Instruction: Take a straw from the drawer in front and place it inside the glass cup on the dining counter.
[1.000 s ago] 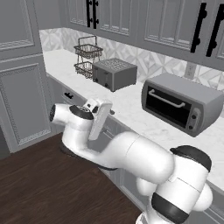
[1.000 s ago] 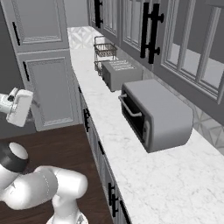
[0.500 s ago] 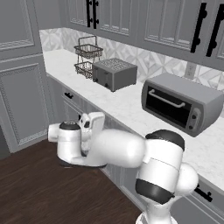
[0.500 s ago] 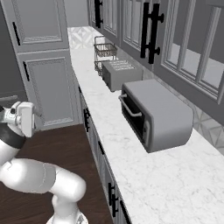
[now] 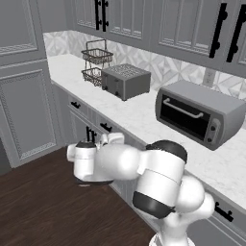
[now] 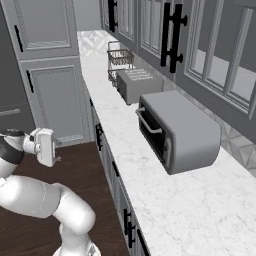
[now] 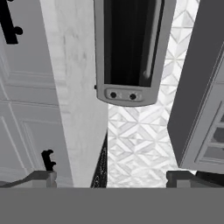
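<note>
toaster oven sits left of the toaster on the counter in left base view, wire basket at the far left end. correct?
Not quite. In the left base view the toaster oven sits to the right of the toaster, not left of it. The rest holds: both stand on the counter, and the wire basket is at the far left end, beside the toaster.

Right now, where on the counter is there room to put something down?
There's bare counter past the toaster oven, toward the camera, and a strip along its front edge. It's crowded farther back, where the toaster sits beside the wire basket rack.
</note>
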